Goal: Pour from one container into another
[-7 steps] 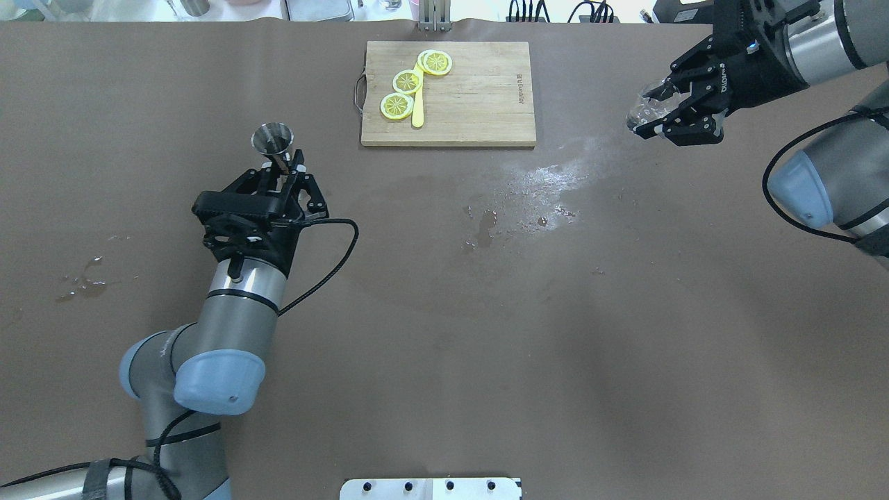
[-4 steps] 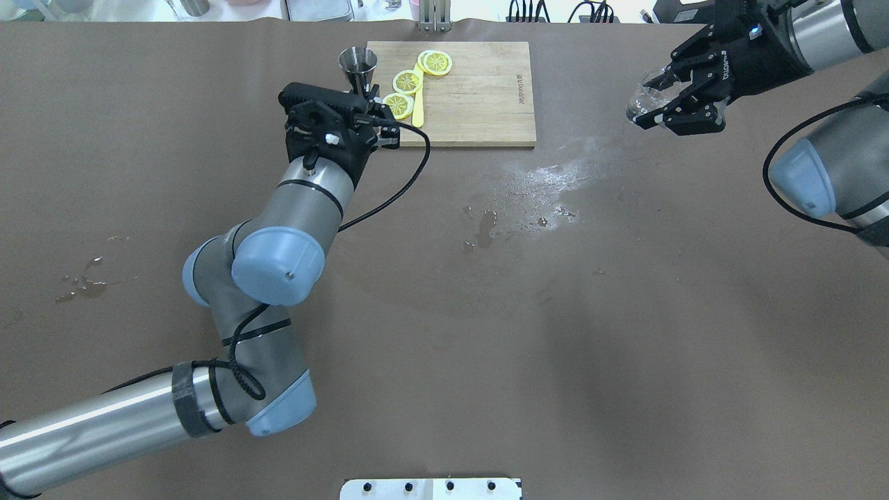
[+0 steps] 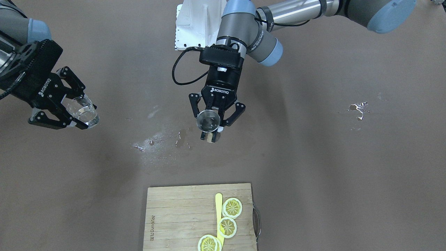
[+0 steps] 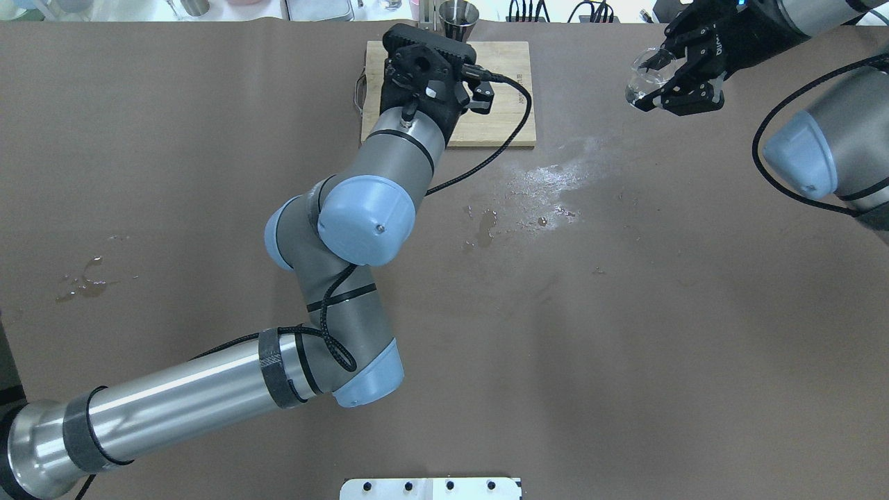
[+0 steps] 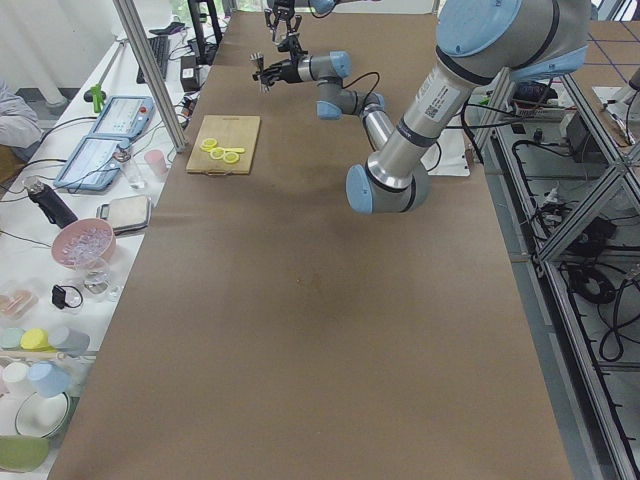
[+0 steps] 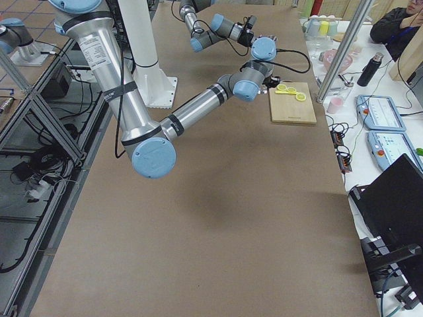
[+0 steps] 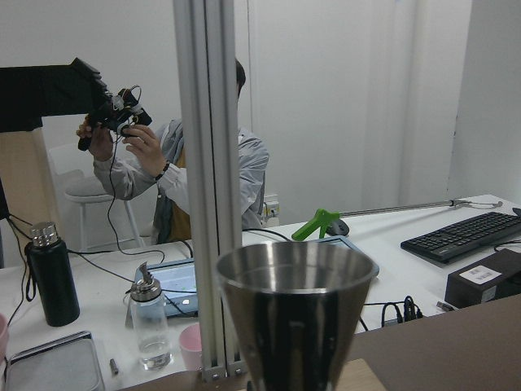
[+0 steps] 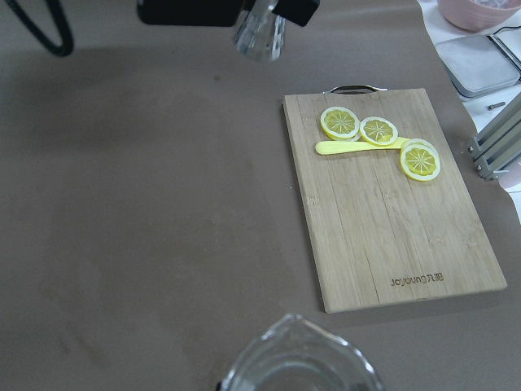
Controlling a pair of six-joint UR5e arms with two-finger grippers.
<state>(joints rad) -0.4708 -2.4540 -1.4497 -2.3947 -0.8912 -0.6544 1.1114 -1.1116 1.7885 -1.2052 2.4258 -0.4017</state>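
Note:
My left gripper (image 3: 211,134) is shut on the narrow waist of the steel jigger (image 3: 208,121), which it holds upright in the air. From overhead the jigger (image 4: 458,15) shows beyond the far edge of the cutting board, just past the left gripper (image 4: 455,38). Its cone sits large at the bottom middle of the left wrist view (image 7: 295,318). Far off to the right side, my right gripper (image 4: 649,78) is shut on the clear glass beaker (image 4: 640,83), also held off the table. The front view shows that beaker (image 3: 81,108) between the right gripper's fingers (image 3: 87,113). Its rim (image 8: 299,366) sits at the bottom of the right wrist view.
A wooden cutting board (image 4: 510,90) with lemon slices (image 3: 228,216) and a yellow stick lies at the table's far middle. A wet patch (image 4: 549,177) spreads in front of the board, toward its right. A small puddle (image 4: 83,281) lies at the left. A person holds a device beyond the table (image 7: 130,138).
My left arm has swung the jigger from the table's left to above the cutting board's far edge. The right gripper has drifted slightly farther away with the beaker.

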